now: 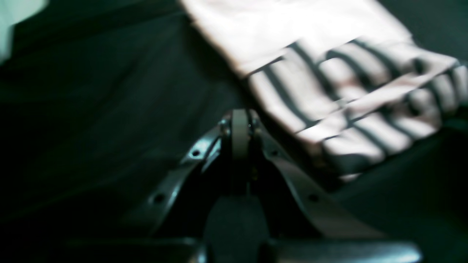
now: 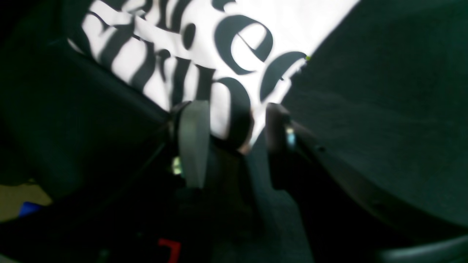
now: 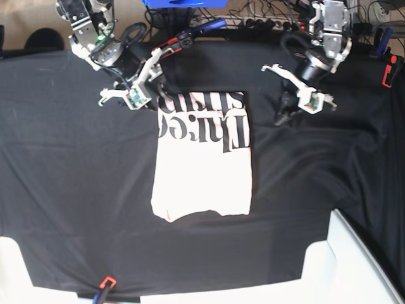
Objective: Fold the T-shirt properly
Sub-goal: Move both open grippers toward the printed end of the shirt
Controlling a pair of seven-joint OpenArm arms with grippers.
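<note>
The T-shirt [image 3: 204, 161] lies near the middle of the black cloth [image 3: 76, 183] that covers the table, already narrowed into a long upright panel: the band of black lettering [image 3: 202, 117] sits at the far end, closest to the arms, and the plain pink end with a slightly curved, uneven edge lies nearest you. Treat it as light, limp cotton. It will drape and drag rather than hold a shape, any layer you lift will sag between the pinch points, and the stacked layers can slide over each other on the cloth beneath. Judging by the layout, the sensible places to take hold are the two corners of one short edge, pinching through all layers at once so the fold carries over evenly; a grip in the middle of an edge would likely bunch it. The right gripper [image 2: 230, 124] sits at the far corner of the lettered end with its jaws parted, the shirt's edge lying between the fingers [image 2: 193, 138] but not pinched, so it holds nothing. The left gripper [image 1: 239, 131] hovers over the bare cloth just beside the shirt's other far corner, its jaws pressed together and empty. You would need to open it before it can take that corner. Keep lifts low and slow so the fabric does not swing or unfold.
</note>
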